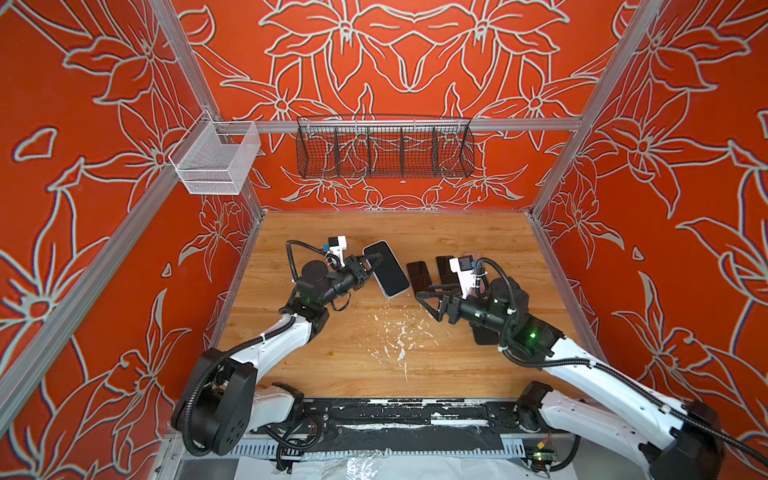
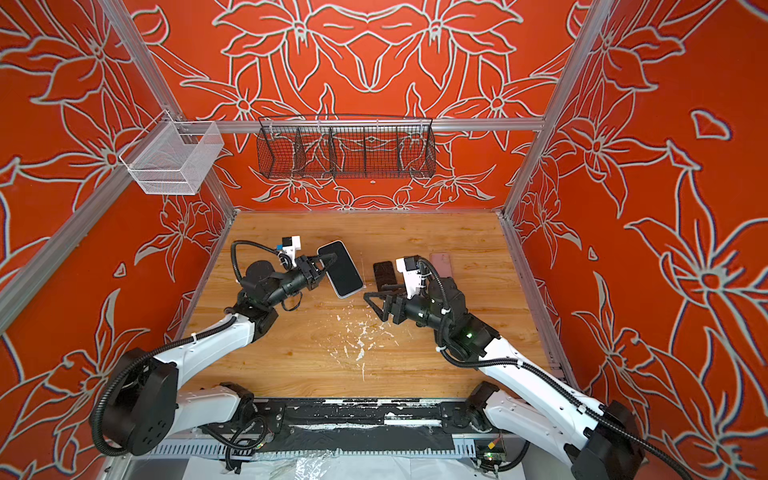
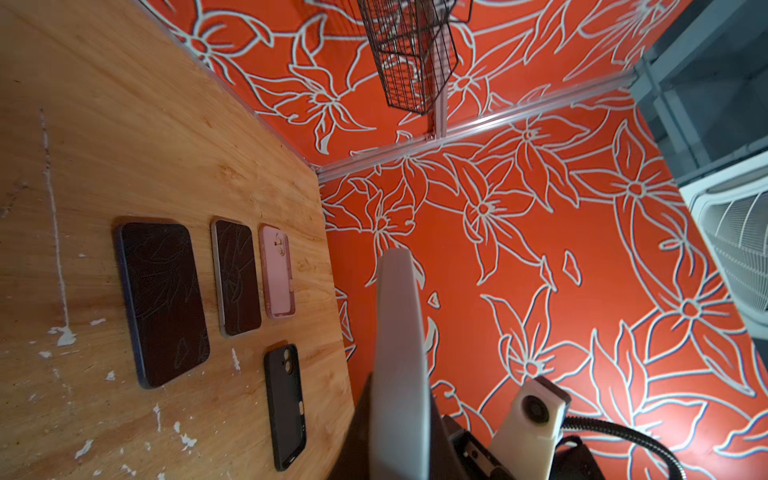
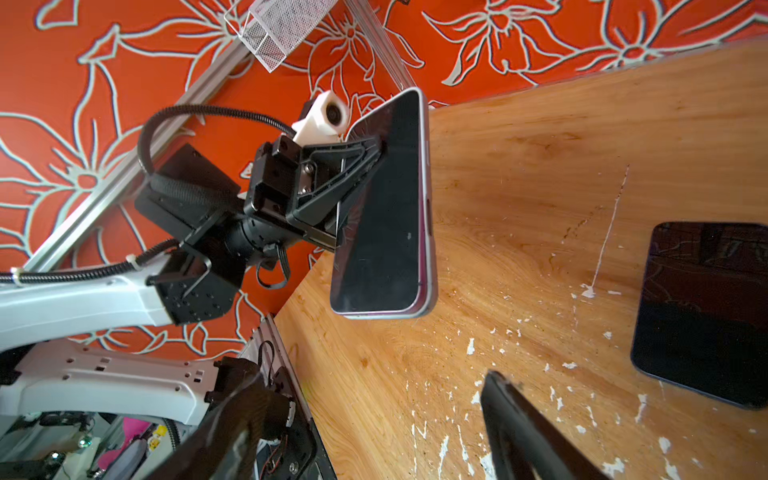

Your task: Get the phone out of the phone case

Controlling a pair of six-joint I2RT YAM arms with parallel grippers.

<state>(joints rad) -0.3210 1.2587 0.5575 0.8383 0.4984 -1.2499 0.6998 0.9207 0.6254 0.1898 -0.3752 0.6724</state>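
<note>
Above the table's [image 1: 374, 226] middle, a little toward its left edge, the left gripper [image 1: 371, 262] is clamped on one long edge of the phone [image 1: 388, 270]. It holds the phone clear of the wood, screen up and tilted. The phone's rim is still wrapped by a pale case, so I judge it not yet out, and the edge grip leaves the underside free for setting down.

The right gripper [image 1: 428, 297] hangs near it with jaws spread and nothing between them, likely ready to steady or take over. Toward the right edge lie a dark phone [image 3: 162, 303] and a second dark phone [image 3: 235, 276] side by side. Closer to that edge are a pink case [image 3: 277, 274] and a black case [image 3: 284, 407], both empty.

The board is pale wood, flecked white near the front middle. Red walls with pale flower outlines close it in. A black wire basket [image 1: 384, 151] hangs on the back rail and a white mesh basket [image 1: 216, 160] at the back left corner.
</note>
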